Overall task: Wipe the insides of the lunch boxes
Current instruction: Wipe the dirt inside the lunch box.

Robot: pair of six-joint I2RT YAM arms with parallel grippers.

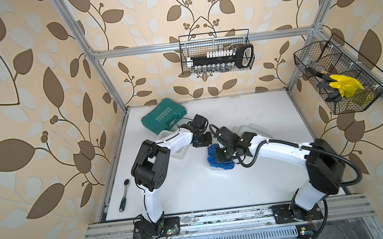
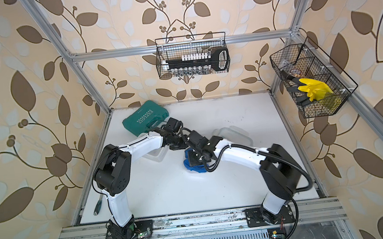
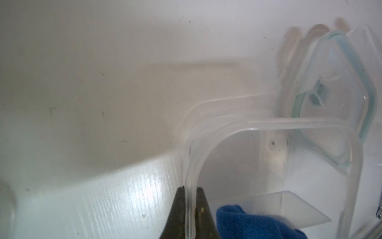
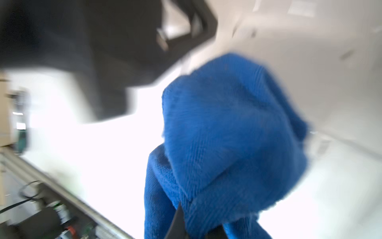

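Note:
My left gripper is shut on the side wall of a clear lunch box; one finger is inside the wall and one outside. A translucent divider stands inside this box. A blue cloth lies bunched in the box beside that gripper. My right gripper is shut on the blue cloth, and its view is blurred. In both top views the two grippers meet mid-table over the cloth, which hides most of the box. A second clear lunch box sits under my left forearm.
Flat clear lids are stacked behind my right wrist. A green tool case lies at the back left. A ratchet rests near the left edge. Wire baskets hang on the back and right walls.

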